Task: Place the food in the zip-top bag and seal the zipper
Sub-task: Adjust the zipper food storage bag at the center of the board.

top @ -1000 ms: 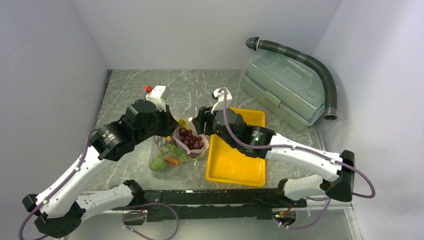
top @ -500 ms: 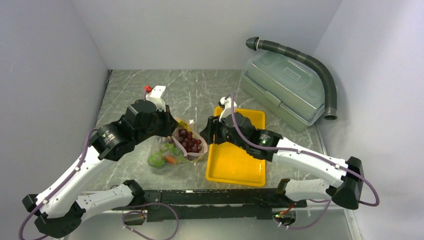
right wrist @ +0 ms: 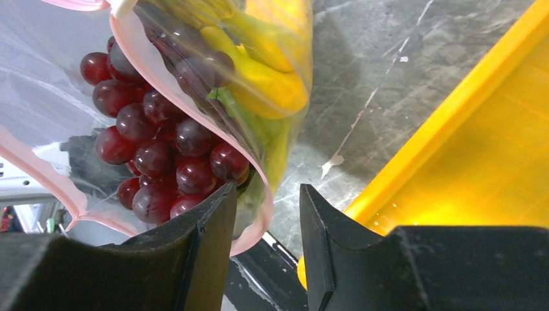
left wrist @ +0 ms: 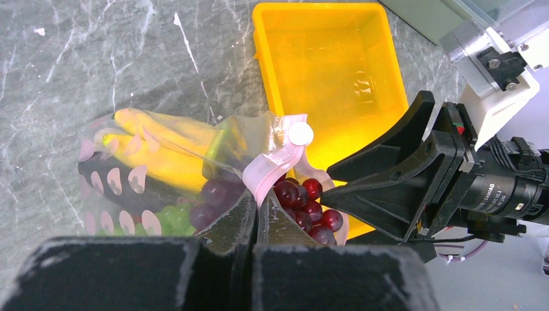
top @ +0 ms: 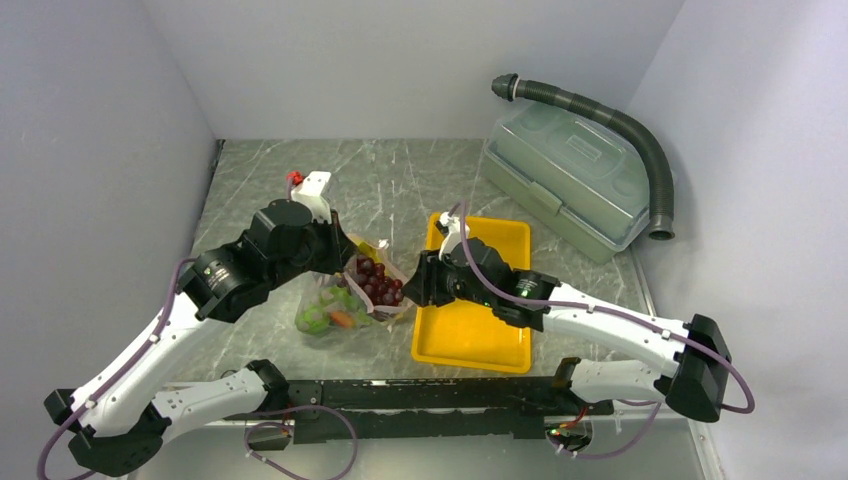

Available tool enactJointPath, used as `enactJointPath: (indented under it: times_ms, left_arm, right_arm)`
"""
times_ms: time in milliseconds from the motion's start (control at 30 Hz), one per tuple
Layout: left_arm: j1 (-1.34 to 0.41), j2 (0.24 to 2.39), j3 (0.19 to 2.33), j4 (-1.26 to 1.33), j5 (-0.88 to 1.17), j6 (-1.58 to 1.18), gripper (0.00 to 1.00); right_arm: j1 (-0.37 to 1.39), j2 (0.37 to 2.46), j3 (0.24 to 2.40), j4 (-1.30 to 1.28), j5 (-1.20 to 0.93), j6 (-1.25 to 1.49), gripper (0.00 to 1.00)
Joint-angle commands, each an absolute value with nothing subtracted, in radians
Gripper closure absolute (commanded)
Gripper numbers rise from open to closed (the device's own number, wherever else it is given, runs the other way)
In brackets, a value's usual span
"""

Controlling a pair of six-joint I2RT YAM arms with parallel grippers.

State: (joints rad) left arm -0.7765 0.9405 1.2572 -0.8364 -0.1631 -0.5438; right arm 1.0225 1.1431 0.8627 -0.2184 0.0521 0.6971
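**Top external view: bag held up by its mouth while the second gripper lines up on the zipper**

The marbled surface (top: 260, 180) carries a lidded box (top: 570, 180) at 2 o'clock, with a grey hose (top: 640, 135) curving around its far side. Both are well apart from the work. A yellow tray (top: 480, 330) lies at 4 o'clock from the middle.

The zip-top bag (top: 350, 295) sits at 8 o'clock, just beside the tray's left rim. All the food I can see lies inside it. The bananas (left wrist: 162, 146) lie along the far side and the green grapes (top: 318, 322) sit low at 7 o'clock. The dark red grapes (top: 378, 280) are heaped right under the mouth.

The mouth gapes toward the tray, so the zipper (left wrist: 275, 165) bows in a loop and is not sealed.

The left gripper (left wrist: 256, 207) reaches in from 10 o'clock. Its jaws are clamped tight on the zipper strip, most likely to hold the mouth off the surface and steady, so the food cannot spill out.

The right gripper (right wrist: 265, 214) comes from 3 o'clock, over the tray's edge. Its jaws stand a moderate way apart with the other side of the pink strip running between them. It grips nothing yet as far as I can see. That placement suggests it is meant to pinch the strip and press the two sides together. The heaped grapes crowd the mouth and may get in the way of that.
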Motion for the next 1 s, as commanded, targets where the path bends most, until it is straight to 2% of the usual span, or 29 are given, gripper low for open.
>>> enactJointPath:
  times_ms: [0,100,267,500,700,967]
  left_arm:
    - [-0.778,0.916,1.309,-0.747,-0.167,-0.558,1.0]
    - [-0.779,0.915,1.307,-0.746,-0.164,-0.56,1.0]
    - [-0.778,0.913,1.305,-0.748,-0.164,-0.56,1.0]
    - [-0.778,0.899,1.301,-0.754,-0.172,-0.559,1.0]
    - [-0.778,0.889,1.318,-0.798,-0.195,-0.54,1.0]
    - [-0.778,0.863,1.37,-0.914,-0.288,-0.495,1.0]
  right_arm:
    - [1.017,1.148,0.858,-0.111,-0.025,0.734,0.58]
    - [1.017,1.171,0.861,-0.095,-0.038,0.741,0.61]
    - [1.016,1.191,0.89,-0.112,-0.034,0.731,0.74]
    - [1.017,1.206,0.924,-0.147,-0.035,0.71,1.0]
    - [1.017,1.185,1.032,-0.24,0.047,0.636,1.0]
    - [1.017,1.241,1.329,-0.386,0.087,0.493,1.0]
